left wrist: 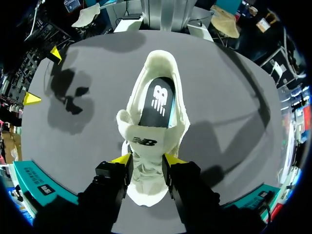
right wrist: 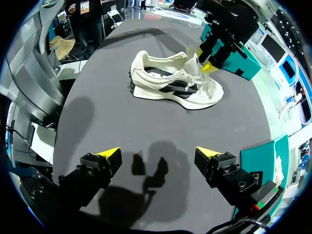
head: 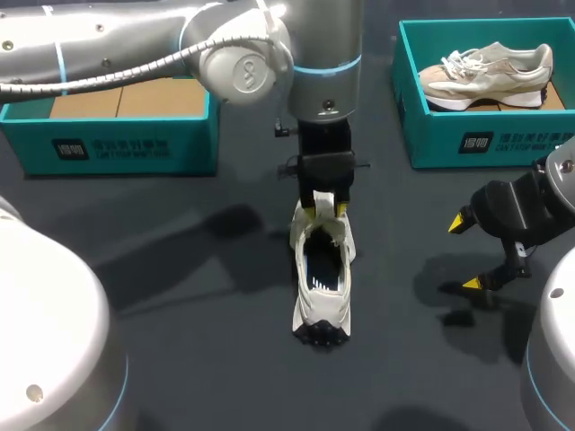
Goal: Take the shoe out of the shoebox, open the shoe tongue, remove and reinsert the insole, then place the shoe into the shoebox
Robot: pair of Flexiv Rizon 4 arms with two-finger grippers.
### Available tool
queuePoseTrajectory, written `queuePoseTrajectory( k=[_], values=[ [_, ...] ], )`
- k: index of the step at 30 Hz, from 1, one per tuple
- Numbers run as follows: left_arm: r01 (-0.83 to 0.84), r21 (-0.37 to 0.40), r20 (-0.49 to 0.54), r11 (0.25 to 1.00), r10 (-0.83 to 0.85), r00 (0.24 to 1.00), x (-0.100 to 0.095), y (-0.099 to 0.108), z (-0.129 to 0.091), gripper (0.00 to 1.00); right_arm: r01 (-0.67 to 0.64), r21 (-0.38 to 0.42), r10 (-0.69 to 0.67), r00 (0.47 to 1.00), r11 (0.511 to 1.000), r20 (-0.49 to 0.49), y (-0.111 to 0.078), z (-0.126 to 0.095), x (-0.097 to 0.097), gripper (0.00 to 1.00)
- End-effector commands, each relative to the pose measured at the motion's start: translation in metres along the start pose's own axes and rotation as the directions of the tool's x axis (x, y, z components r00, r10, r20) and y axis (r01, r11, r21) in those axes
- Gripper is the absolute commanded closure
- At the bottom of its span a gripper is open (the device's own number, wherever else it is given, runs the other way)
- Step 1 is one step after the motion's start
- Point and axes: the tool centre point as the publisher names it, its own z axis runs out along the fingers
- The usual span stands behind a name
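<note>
A white shoe (head: 322,278) stands upright mid-table, toe toward the far side, its dark insole (left wrist: 157,102) showing inside. The tongue (left wrist: 144,141) is folded up. My left gripper (head: 324,208) comes down from above onto the front of the shoe. Its yellow fingertips (left wrist: 123,159) press the raised tongue from both sides, so it is shut on the shoe. The right wrist view shows this gripper (right wrist: 208,66) at the shoe's (right wrist: 173,83) raised tongue. My right gripper (head: 466,253) hovers open to the right of the shoe, nothing between its fingers (right wrist: 109,155).
A teal shoebox (head: 117,135) with a bare cardboard floor stands at the back left. A second teal shoebox (head: 467,135) at the back right holds a beige shoe (head: 490,74). Dark tabletop surrounds the white shoe.
</note>
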Motion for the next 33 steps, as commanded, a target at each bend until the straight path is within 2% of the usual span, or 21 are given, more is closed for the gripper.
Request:
queuePoseTrajectory(
  k=[1,5,9,13,18,26,29,33],
  values=[
    [0.003,-0.008,0.019,1.000,-0.003,1.000,0.008,-0.009,0.009,0.63,0.000,0.003,0.000,1.000,1.000,0.002,0.000,-0.001,0.002,0.00],
    [0.007,0.001,0.027,1.000,-0.007,1.000,0.011,-0.013,0.010,0.62,0.000,0.003,0.000,1.000,1.000,0.002,0.000,-0.001,0.002,0.00],
    [0.008,-0.035,0.065,0.999,-0.006,0.998,0.015,-0.015,-0.006,0.63,0.000,0.003,0.000,1.000,1.000,0.002,0.000,-0.001,0.002,0.00],
    [0.003,-0.052,0.085,0.999,0.002,0.996,0.010,-0.012,-0.017,0.63,0.000,0.003,0.000,1.000,1.000,0.002,0.000,-0.001,0.002,0.00],
    [-0.021,-0.052,0.068,0.998,0.024,0.997,-0.004,-0.020,-0.007,0.66,0.000,0.003,0.000,1.000,1.000,0.002,0.000,-0.001,0.002,0.00],
    [-0.047,0.015,0.003,0.999,0.047,0.999,0.000,-0.043,0.031,0.72,0.000,0.003,0.000,1.000,1.000,0.002,0.000,-0.001,0.002,0.00],
    [-0.046,0.001,-0.003,0.999,0.046,0.999,0.005,-0.044,0.029,0.71,0.000,0.003,0.000,1.000,1.000,0.002,0.000,-0.001,0.002,0.00],
    [-0.042,-0.037,0.044,0.998,0.044,0.998,0.011,-0.044,0.008,0.69,0.000,0.003,0.000,1.000,1.000,0.002,0.000,-0.001,0.002,0.00]
  ],
)
